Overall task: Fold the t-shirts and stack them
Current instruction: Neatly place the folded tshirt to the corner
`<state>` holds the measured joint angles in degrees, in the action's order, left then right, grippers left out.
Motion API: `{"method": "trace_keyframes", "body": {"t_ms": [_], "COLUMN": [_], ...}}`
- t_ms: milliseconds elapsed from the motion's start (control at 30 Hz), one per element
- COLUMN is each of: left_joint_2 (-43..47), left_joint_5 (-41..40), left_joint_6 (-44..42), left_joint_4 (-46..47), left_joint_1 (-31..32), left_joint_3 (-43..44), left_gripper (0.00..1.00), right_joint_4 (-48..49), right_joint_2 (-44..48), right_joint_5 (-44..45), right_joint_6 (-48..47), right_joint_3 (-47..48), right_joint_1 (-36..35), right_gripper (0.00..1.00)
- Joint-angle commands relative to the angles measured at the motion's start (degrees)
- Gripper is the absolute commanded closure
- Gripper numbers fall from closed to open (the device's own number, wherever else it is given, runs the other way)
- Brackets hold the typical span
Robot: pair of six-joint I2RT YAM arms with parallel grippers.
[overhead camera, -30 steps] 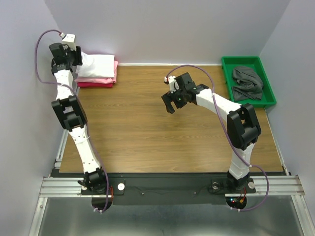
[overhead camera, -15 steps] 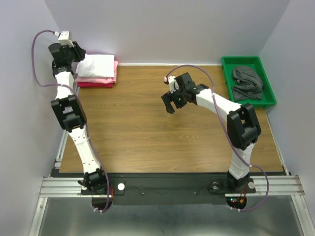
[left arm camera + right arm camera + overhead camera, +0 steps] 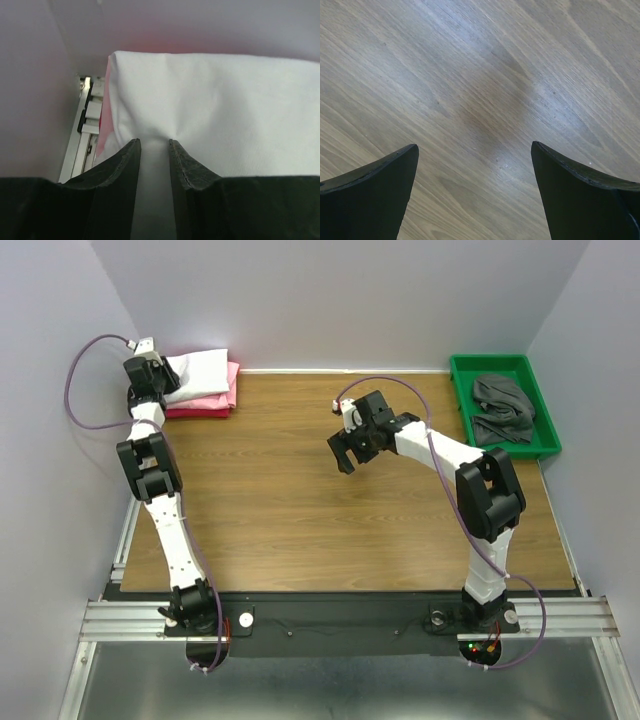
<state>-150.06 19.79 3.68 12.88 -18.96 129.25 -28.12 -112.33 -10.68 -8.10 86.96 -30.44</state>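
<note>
A folded white t-shirt (image 3: 205, 370) lies on a folded pink t-shirt (image 3: 215, 400) at the table's back left corner. My left gripper (image 3: 162, 378) is at the stack's left end. In the left wrist view it (image 3: 154, 141) is shut on a puckered fold of the white t-shirt (image 3: 225, 110), and pink cloth (image 3: 106, 135) peeks out below at the left. A crumpled dark grey t-shirt (image 3: 503, 405) lies in the green tray. My right gripper (image 3: 345, 452) hovers open over the bare wooden table (image 3: 480, 75) near its middle, holding nothing (image 3: 475, 147).
The green tray (image 3: 460, 390) stands at the back right corner. Walls close in the table at the back and on both sides. A metal rail (image 3: 82, 130) runs along the table's left edge beside the stack.
My left gripper has swung down onto the left end of the stack and closed on the white t-shirt, bunching it. The right arm has held still.
</note>
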Motion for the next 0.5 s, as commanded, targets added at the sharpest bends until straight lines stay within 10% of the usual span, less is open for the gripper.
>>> {"method": "trace_keyframes", "body": {"t_ms": [0, 467], "left_joint_2": [1.52, 9.86], "left_joint_5": [-7.98, -5.11], "left_joint_6": [0.45, -5.87], "left_joint_4": [-0.05, -0.84], "left_joint_1": [-2.22, -3.80], "left_joint_3": [2.94, 0.30], "left_gripper": [0.60, 0.32], "right_joint_4": [0.26, -0.01], "right_joint_2": [-0.34, 2.20], "right_joint_5": [0.57, 1.18], "right_joint_6": [0.36, -0.16], "right_joint_3": [2.51, 1.81], "right_joint_1": [0.20, 0.29], "right_gripper": [0.00, 0.00]}}
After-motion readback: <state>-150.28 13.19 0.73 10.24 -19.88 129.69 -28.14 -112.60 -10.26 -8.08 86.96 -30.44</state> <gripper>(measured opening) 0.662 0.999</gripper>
